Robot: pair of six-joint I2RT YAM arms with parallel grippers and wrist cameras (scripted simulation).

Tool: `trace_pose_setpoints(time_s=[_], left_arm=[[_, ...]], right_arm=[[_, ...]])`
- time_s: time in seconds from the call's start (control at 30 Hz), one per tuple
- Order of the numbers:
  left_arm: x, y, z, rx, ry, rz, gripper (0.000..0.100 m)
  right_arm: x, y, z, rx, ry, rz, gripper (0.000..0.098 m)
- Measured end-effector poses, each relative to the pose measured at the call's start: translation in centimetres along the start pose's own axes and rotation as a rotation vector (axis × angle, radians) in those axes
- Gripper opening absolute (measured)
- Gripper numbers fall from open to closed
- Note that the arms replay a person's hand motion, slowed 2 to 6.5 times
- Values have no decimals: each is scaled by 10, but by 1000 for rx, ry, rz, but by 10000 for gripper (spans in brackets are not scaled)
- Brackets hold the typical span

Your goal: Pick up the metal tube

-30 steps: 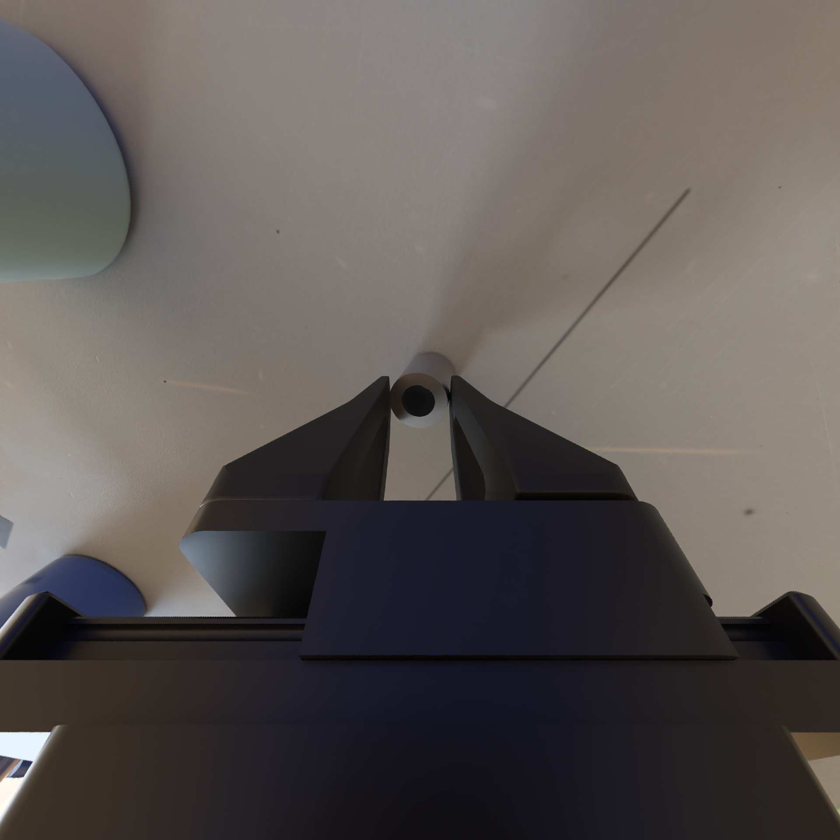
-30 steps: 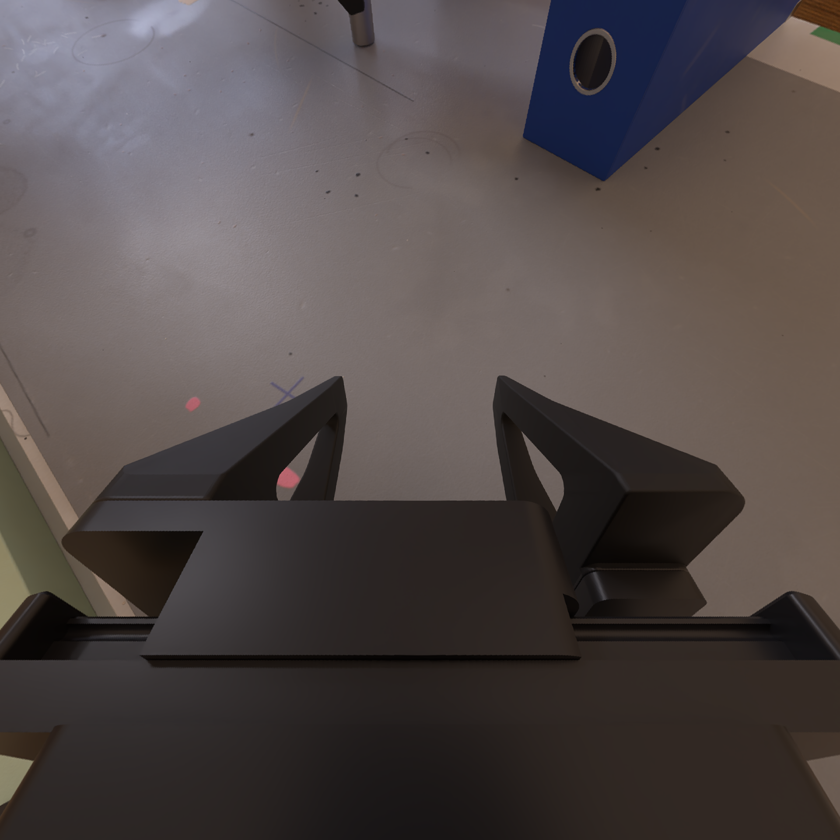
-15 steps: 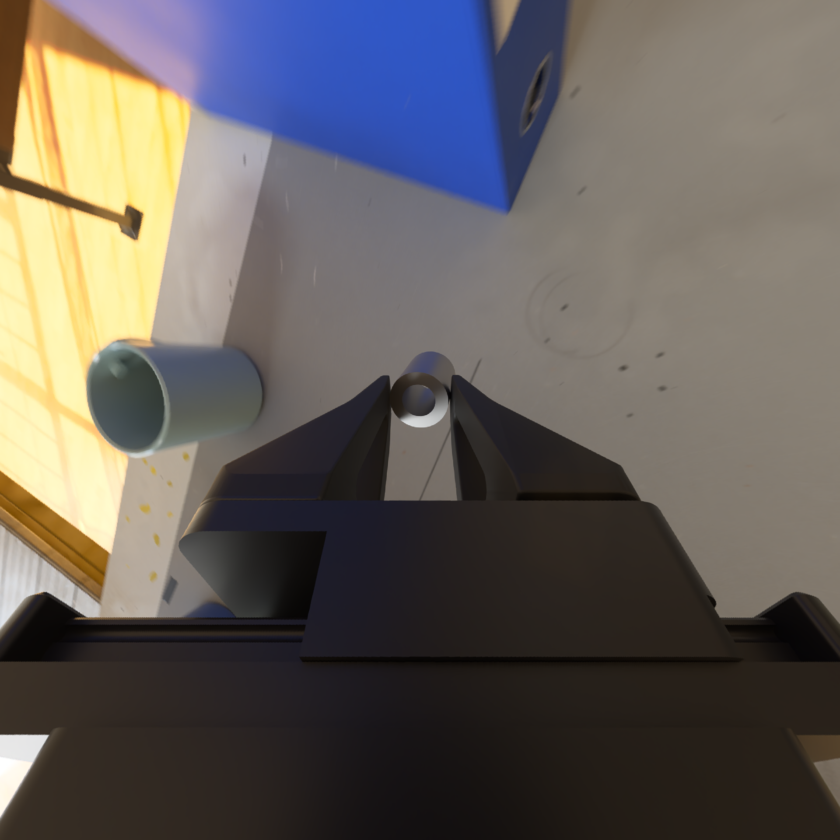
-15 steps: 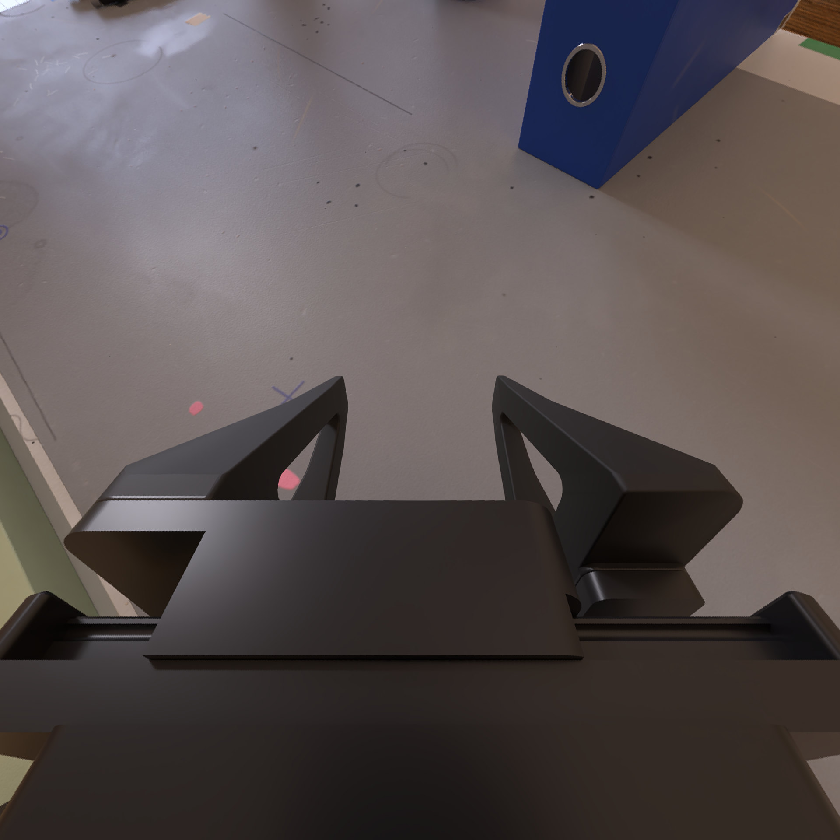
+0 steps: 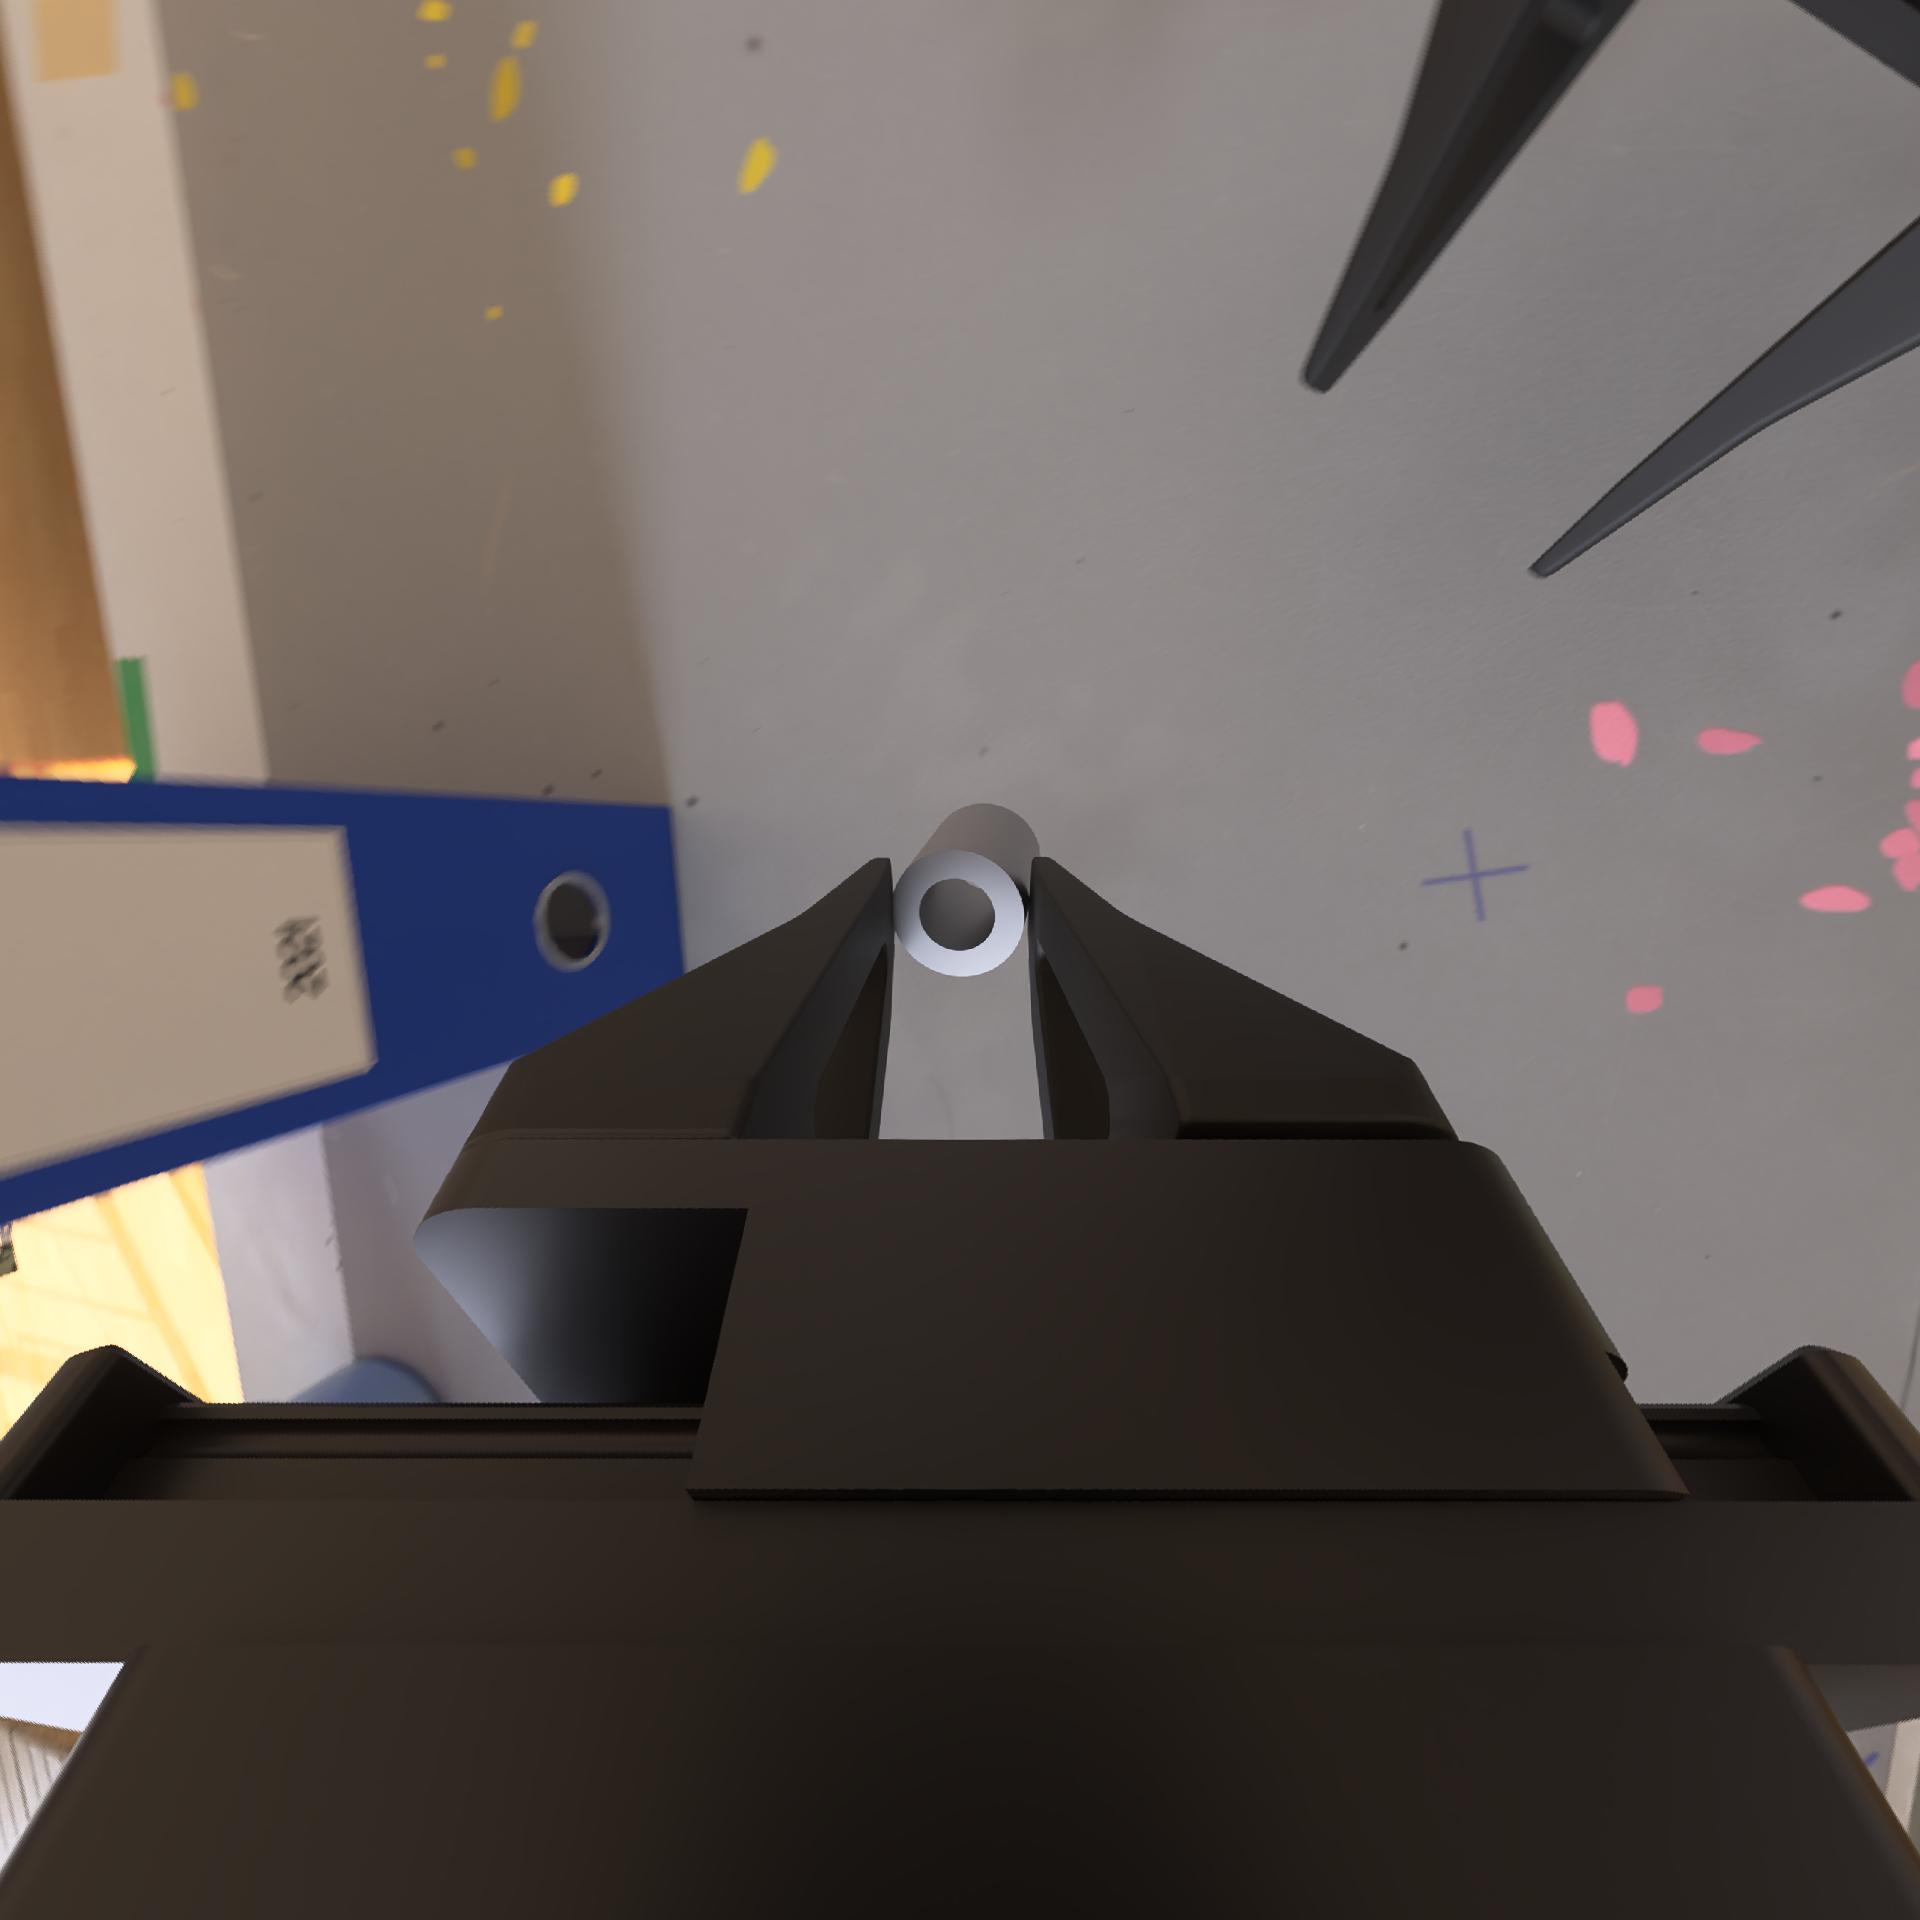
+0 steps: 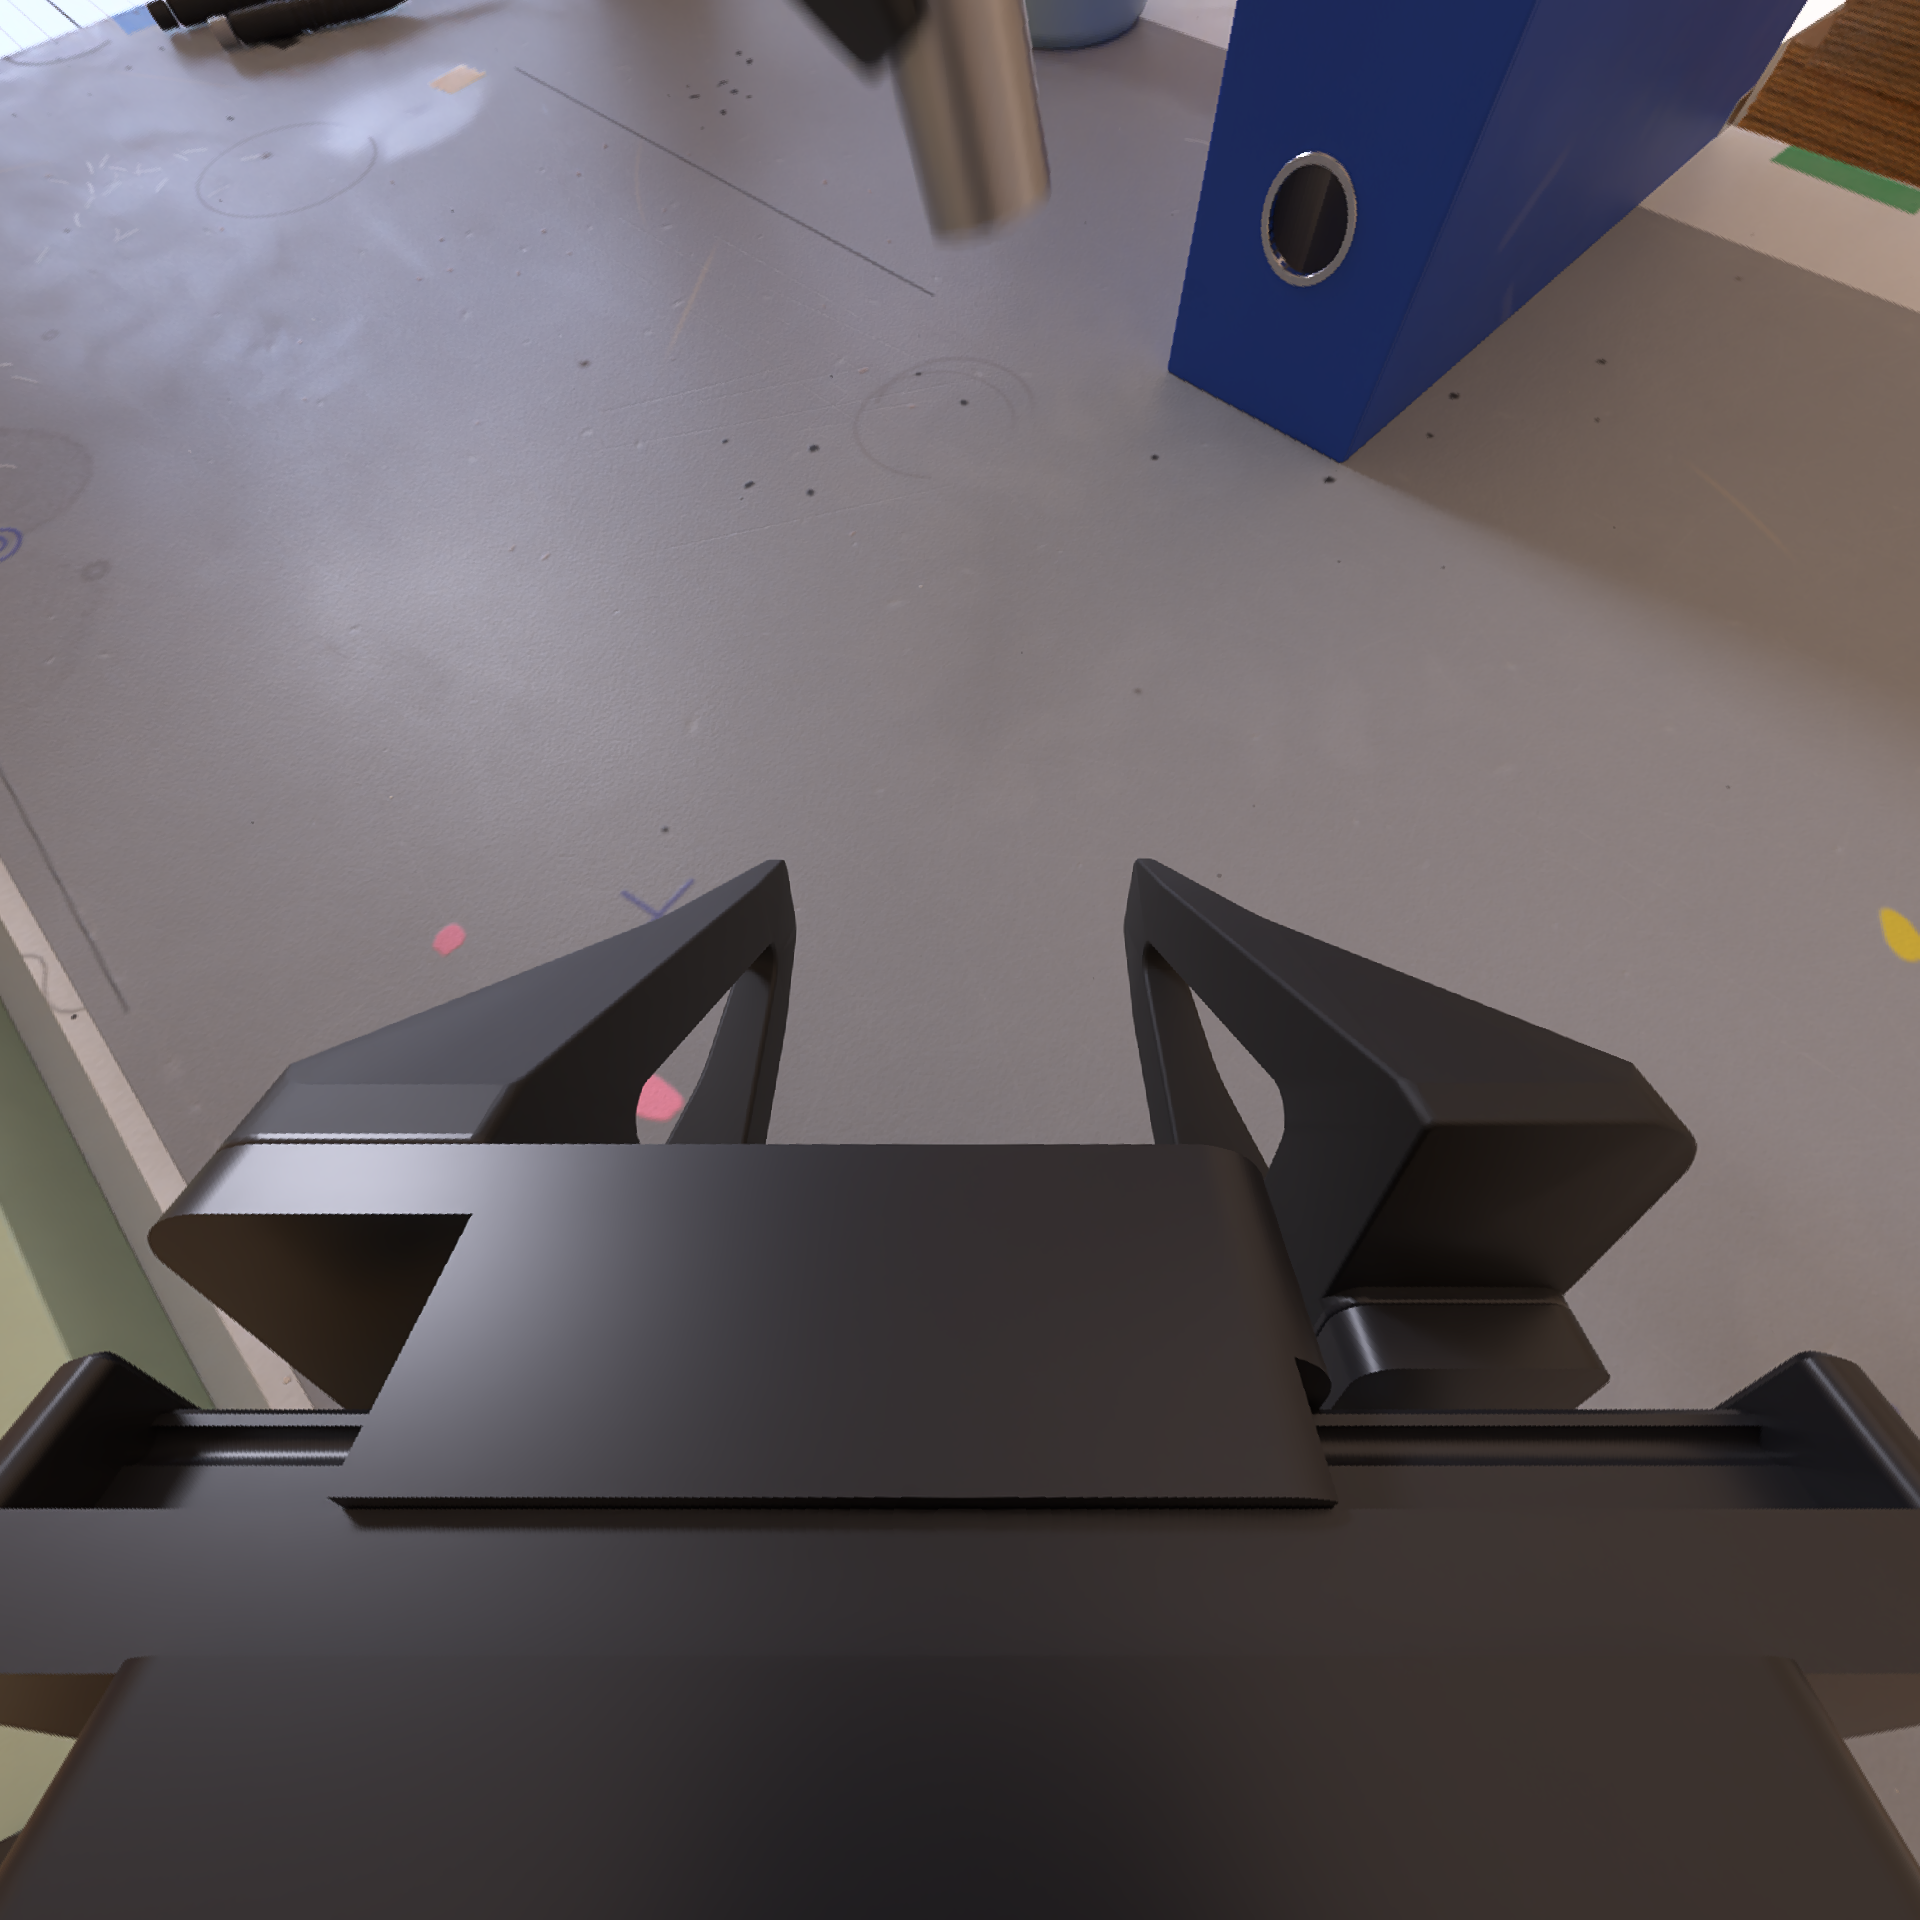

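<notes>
Metal tube (image 5: 961, 928): short, grey, hollow, seen end-on in the left wrist view, clamped between the two fingertips of the left gripper (image 5: 961, 904), one black finger pressed to each side of its wall, the bore facing the camera. In the right wrist view the same tube (image 6: 971, 125) hung near the top edge of the frame, its body upright with the lower end clear of the grey tabletop (image 6: 623, 582), blurred; the holding fingers there were cut off by the frame. Right gripper (image 6: 961, 883): fingers spread well apart with nothing between them, held above bare table; in the left wrist view its two dark fingertips (image 5: 1340, 343) entered from the top right corner. Blue binder (image 6: 1455, 208): standing upright toward the far right corner of the table in the right wrist view, metal-ringed finger hole on its spine; in the left wrist view it (image 5: 499, 862) lay at the left side, bearing a pale spine label (image 5: 177, 987). Surface marks: pink spots (image 5: 1612, 732), yellow spots (image 5: 755, 166), a small blue pen cross (image 5: 1473, 875). Pale blue cup (image 6: 1081, 21): partly visible at the far edge, behind the tube.
</notes>
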State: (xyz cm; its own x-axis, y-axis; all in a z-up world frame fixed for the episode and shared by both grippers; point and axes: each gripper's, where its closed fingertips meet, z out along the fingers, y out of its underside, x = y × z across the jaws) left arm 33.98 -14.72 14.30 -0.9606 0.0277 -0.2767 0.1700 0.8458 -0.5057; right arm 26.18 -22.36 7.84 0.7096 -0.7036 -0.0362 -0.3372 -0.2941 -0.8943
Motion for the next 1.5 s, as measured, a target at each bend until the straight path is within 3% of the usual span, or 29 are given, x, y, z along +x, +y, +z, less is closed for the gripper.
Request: trace_pose_setpoints(time_s=[0.27,0.53,1.03,1.5], left_arm=[[40,-9,65,-74,120,68,219],[54,0,97,-132,181,73,219],[56,30,97,-249,183,120,219],[56,26,94,-218,199,88,219]], right_arm=[[2,0,-2,5,5,0,539],[3,1,-3,8,3,10,536],[4,2,-3,9,2,12,534],[3,2,-2,5,-3,12,531]])
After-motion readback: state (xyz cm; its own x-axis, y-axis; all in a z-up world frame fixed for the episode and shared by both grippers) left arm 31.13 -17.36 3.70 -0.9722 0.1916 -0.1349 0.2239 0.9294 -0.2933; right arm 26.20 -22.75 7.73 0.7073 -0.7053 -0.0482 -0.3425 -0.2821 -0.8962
